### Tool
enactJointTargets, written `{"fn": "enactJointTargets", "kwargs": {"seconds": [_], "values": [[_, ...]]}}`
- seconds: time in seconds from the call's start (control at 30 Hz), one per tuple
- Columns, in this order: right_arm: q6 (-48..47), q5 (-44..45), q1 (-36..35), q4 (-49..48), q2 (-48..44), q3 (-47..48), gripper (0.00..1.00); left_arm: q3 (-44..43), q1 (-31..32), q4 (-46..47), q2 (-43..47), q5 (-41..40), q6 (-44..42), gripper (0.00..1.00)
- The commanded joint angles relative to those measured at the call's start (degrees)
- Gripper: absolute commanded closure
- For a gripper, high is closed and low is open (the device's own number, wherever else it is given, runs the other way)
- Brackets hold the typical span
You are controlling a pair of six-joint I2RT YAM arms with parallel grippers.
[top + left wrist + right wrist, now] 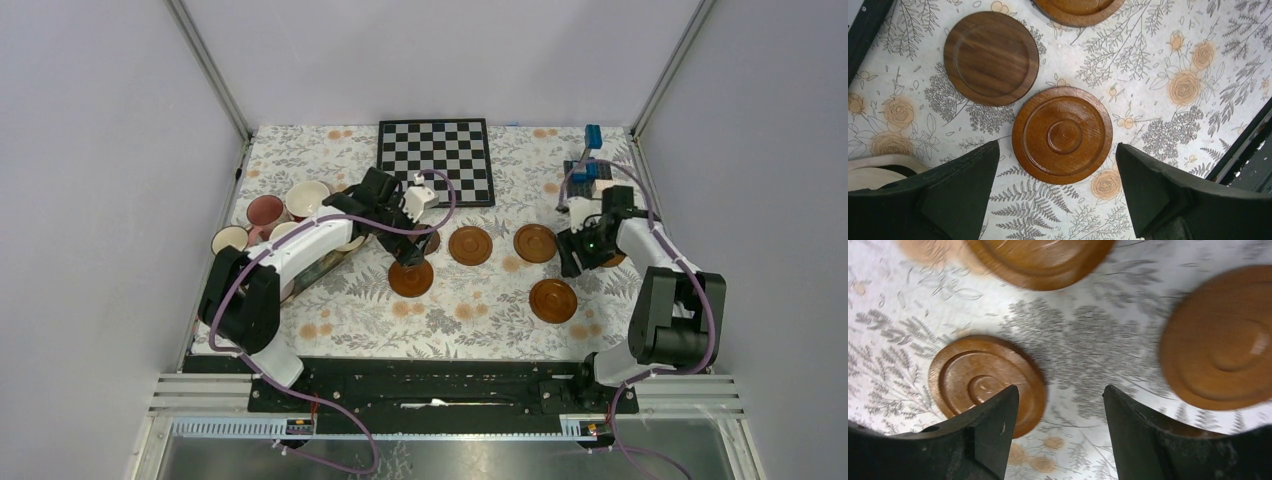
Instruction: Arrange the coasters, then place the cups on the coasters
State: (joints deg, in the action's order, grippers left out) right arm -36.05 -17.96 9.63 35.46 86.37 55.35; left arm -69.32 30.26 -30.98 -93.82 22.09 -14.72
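While both arms reach out over the floral counter [330,320], the left pincer [1056,147] hangs wide open straight above a ringed coaster [1062,135]. One dark finger [963,195] stands to each side of the disc, and neither touches it. Just beyond lies a darker coaster [991,58], plain-faced, near the first but apart. A third coaster [1078,7] is cut off by the upper frame edge. A pale cup rim [873,170] shows beside the left-hand finger.

Right pincer [1060,390]: jaws apart, gripping nothing, over patterned cloth. A grooved coaster [983,380] sits partly behind one fingertip [998,420]. It may be touching, but the view is too blurred to say. A wide coaster [1220,337] lies well off to the other side, and another [1040,260] lies ahead.

From above, the discs sit loosely spread across mid-counter, flat and separate. The cups [308,198] are clustered at the counter's left edge beside the left arm, upright, none on a coaster. A chessboard [436,160] lies at the far side, centre. A blue fixture [590,150] stands in the far right corner.
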Motion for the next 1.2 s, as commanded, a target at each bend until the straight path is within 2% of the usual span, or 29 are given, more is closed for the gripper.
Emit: {"fn": "enactJointTargets", "kwargs": {"seconds": [0.0,0.2,0.33,0.47,0.77,1.17], "values": [[-1.18,0.64,-4.31,0.7,-0.94,-3.73,0.3,1.34,0.06,1.17,4.5,1.07,-3.15,0.06],[-1.44,3.29,-7.91,-0.93,-1.78,-7.29,0.3,2.62,0.11,1.68,5.52,0.56,-3.7,0.06],[-1.96,4.81,-8.86,-1.78,-3.11,-9.69,0.26,3.41,0.15,2.42,5.8,-0.36,-3.74,0.01],[-2.53,7.3,-9.36,-3.44,-3.89,-12.2,0.26,3.72,0.23,2.76,5.72,-0.89,-3.65,0.01],[-2.46,15.97,-11.3,-5.38,-5.37,-16.0,0.36,4.76,0.66,2.87,5.97,-2.03,-5.65,0.03],[-11.54,14.79,3.01,-3.62,-3.67,-14.21,0.41,9.55,2.7,2.86,4.82,-3.86,-13.48,0.1]]}}
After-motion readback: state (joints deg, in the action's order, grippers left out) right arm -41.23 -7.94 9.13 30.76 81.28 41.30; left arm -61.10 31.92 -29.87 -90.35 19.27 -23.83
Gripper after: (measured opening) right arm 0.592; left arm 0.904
